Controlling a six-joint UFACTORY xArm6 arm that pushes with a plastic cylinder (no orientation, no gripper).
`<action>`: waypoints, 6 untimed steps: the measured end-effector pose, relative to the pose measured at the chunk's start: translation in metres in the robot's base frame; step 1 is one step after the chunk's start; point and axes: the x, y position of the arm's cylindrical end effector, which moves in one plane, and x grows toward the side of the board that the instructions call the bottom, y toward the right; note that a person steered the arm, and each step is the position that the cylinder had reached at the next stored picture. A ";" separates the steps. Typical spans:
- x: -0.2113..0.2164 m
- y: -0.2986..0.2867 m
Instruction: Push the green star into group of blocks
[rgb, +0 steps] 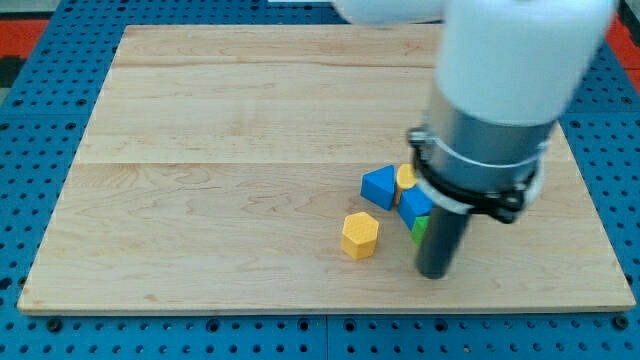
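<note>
The green star (419, 229) shows only as a small green sliver at the left edge of my rod; the rest is hidden behind it. My tip (437, 274) rests on the board just below and right of that green piece. A blue block (413, 205) lies right above the green star, touching it. A blue triangular block (379, 186) sits up and left of it. A yellow block (405, 176) peeks out between them, mostly hidden by the arm. A yellow hexagon (360, 235) lies apart at the left.
The wooden board (230, 150) lies on a blue perforated table (40, 330). The arm's large white and grey body (500, 90) covers the view's upper right and hides part of the block group.
</note>
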 end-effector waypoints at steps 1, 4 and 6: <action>0.000 0.030; -0.020 0.019; 0.015 0.032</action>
